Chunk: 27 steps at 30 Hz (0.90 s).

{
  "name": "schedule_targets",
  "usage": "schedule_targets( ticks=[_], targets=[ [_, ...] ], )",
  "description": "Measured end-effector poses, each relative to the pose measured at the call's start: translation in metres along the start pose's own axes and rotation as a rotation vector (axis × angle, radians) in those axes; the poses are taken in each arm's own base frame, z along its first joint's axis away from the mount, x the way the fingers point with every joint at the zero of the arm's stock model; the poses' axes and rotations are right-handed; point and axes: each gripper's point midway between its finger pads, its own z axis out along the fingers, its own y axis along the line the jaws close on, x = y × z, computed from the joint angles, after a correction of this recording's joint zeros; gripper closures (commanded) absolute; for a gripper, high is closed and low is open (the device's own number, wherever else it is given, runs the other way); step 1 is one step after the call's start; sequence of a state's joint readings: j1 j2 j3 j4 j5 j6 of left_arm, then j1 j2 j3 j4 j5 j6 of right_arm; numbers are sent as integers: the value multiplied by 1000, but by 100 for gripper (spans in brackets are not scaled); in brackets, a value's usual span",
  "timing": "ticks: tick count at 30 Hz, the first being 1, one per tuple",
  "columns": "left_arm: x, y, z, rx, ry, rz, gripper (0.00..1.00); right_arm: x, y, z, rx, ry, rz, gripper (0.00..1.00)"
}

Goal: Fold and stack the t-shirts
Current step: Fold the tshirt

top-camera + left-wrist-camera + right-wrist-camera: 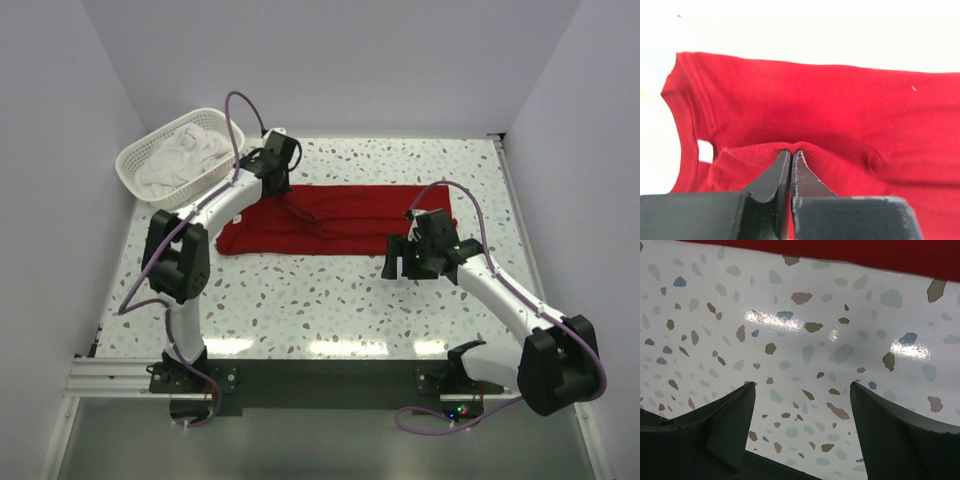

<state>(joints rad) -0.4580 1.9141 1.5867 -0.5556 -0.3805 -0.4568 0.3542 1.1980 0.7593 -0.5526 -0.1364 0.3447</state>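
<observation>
The left pincer (791,152) was clenched on a raised ridge of the red t-shirt (340,220), in from the cloth's rear edge towards its left end. The shirt lay spread sideways across the middle of the bench (350,300), creased where the cloth was pinched. The right pincer (802,385) stood released, jaws wide, over bare speckled bench just in front of the shirt's near edge, not touching it.

From above, the left wrist hid its own fingertips. The left wrist view cut the shirt off at the right and washed out the bench beyond it. White t-shirts (185,150) lay bundled in a basket (135,160); their number could not be told.

The basket sat in the rear left corner against the wall. Walls closed the left, rear and right sides. Bare bench stretched between the shirt and the arm bases.
</observation>
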Motion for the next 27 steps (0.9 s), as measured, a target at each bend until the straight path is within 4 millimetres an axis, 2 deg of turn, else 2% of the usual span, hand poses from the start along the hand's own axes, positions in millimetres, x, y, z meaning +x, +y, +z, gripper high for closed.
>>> schedule_targets(
  ticks=[3,9,14,18,21,22,27],
  targets=[
    [-6,1,20,-11,2,18,100,1,2,0,-14,4,-8,21],
    [-2,0,52,-27,21,36,100,1,2,0,-16,8,-20,21],
    [2,7,67,-41,33,17,98,-4,3,3,-11,14,-27,22],
    [-4,15,72,-50,17,-14,97,-15,4,4,-3,0,-36,22],
    [-9,19,75,-52,6,-41,86,-25,3,6,14,-19,-39,23],
    [-10,20,75,-52,4,-47,76,-29,1,7,30,-25,-41,23],
    [-13,22,75,-40,0,-86,52,-48,-12,10,112,-57,-39,24]
  ],
)
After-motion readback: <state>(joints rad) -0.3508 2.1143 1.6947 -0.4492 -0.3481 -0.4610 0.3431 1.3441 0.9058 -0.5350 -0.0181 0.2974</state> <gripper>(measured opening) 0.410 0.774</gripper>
